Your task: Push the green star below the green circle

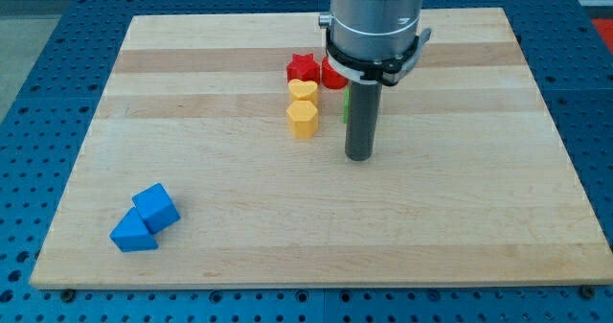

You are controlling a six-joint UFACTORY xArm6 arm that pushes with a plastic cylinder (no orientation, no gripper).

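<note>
Camera view: my tip (359,156) rests on the wooden tabletop (239,218), right of the yellow hexagon (303,119) and yellow heart (304,90); no jaws, only a rod; a green sliver (346,109), shape unclear, peeks out left of the rod; red star (303,68) and another red block (332,74) above; 2 blue blocks (146,219) bottom-left; no writing readable.

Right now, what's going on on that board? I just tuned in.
My tip rests on the wooden board, just right of the yellow heart and yellow hexagon. A sliver of green block peeks out from behind the rod; its shape is hidden, so I cannot tell star from circle. The red star and another red block sit above the yellow pair. Two blue blocks lie touching near the view's bottom left.
</note>
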